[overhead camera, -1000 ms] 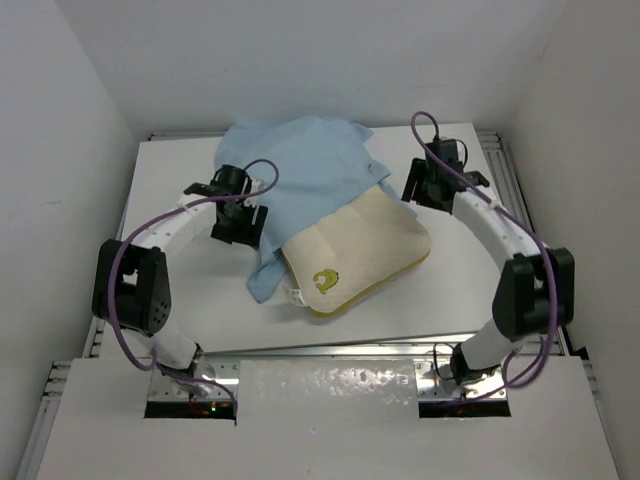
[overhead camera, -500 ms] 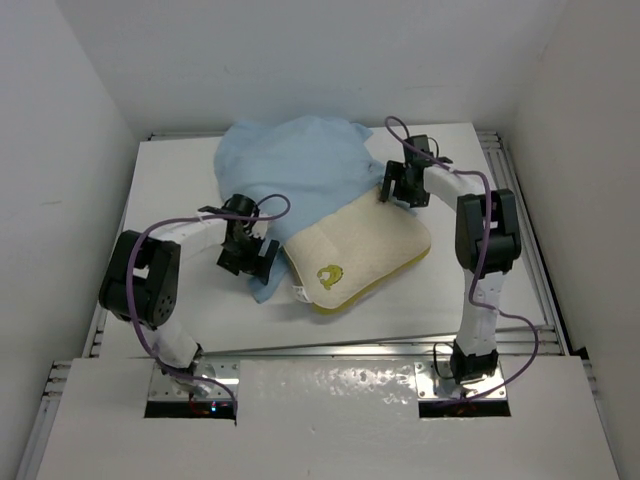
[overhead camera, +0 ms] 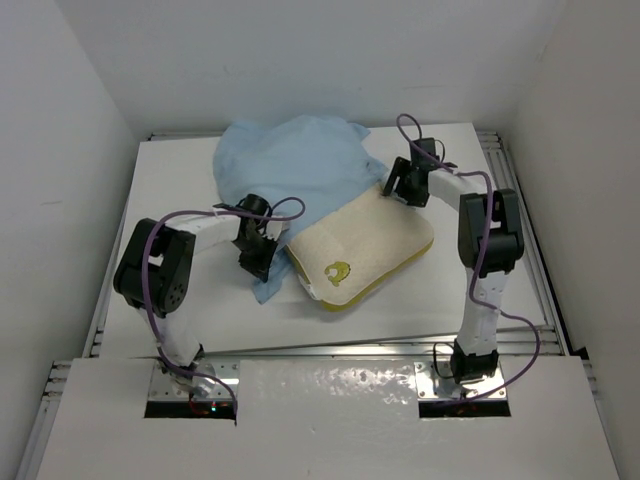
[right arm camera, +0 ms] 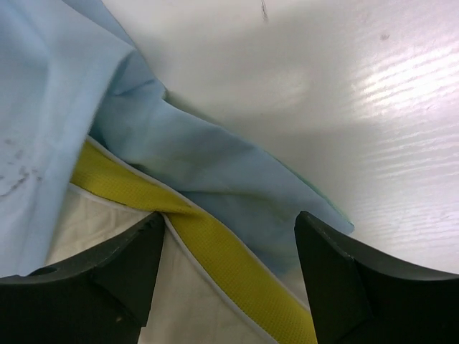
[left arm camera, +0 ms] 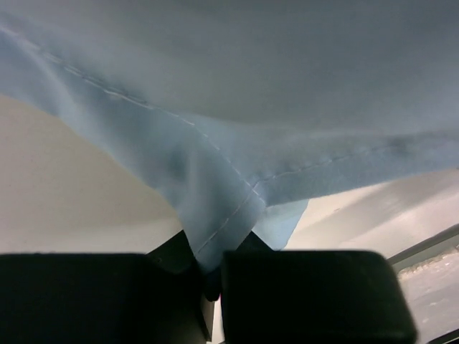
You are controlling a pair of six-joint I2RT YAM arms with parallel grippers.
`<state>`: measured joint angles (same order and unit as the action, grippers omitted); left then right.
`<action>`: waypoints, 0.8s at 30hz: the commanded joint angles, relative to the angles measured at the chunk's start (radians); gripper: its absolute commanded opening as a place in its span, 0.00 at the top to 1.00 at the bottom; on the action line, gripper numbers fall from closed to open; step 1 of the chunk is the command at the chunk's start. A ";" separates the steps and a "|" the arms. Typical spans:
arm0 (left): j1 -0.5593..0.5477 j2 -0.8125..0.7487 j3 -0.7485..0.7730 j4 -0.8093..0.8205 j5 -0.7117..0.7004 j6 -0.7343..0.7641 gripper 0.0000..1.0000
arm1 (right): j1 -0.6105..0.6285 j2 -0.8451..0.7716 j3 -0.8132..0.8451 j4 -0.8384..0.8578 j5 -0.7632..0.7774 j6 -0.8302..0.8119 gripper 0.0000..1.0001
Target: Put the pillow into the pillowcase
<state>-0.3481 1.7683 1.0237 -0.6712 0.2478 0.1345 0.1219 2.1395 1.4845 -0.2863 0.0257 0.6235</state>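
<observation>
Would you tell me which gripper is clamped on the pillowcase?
The left gripper, pinching the blue hem of the pillowcase; the right gripper stands open over the yellow edge of the pillow.

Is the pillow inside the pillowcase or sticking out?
Mostly out. The pillowcase covers only the far edge of the pillow; its logo end lies bare. Whether that edge is inside, cannot tell.

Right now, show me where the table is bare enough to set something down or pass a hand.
Bare table lies left of the pillowcase, and along the near strip in front of the pillow. Crowded: the middle, where the left tool pinches the pillowcase and the right tool straddles the pillow's edge.
</observation>
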 commanded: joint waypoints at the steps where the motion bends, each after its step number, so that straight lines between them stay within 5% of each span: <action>1: -0.006 0.031 0.001 -0.010 0.001 0.024 1.00 | -0.008 -0.072 0.066 0.079 0.007 0.001 0.28; 9: -0.006 0.033 0.029 -0.028 0.001 0.037 1.00 | -0.008 0.075 0.203 -0.072 -0.016 -0.019 0.24; 19: -0.029 0.011 0.036 -0.074 0.126 0.114 1.00 | 0.004 0.132 0.073 -0.031 -0.116 -0.018 0.34; 21: -0.046 -0.016 0.050 -0.100 0.217 0.169 1.00 | 0.012 0.079 -0.037 0.024 -0.113 -0.012 0.42; 22: -0.055 -0.032 0.052 -0.105 0.255 0.222 1.00 | 0.013 0.056 -0.084 0.056 -0.121 -0.001 0.60; 24: -0.083 -0.091 0.046 -0.108 0.362 0.276 1.00 | 0.012 -0.008 -0.220 0.135 -0.197 0.039 0.81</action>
<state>-0.3901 1.7695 1.0473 -0.7376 0.4175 0.2882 0.1200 2.1632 1.4117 -0.1333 -0.0738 0.6247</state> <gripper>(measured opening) 0.007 0.244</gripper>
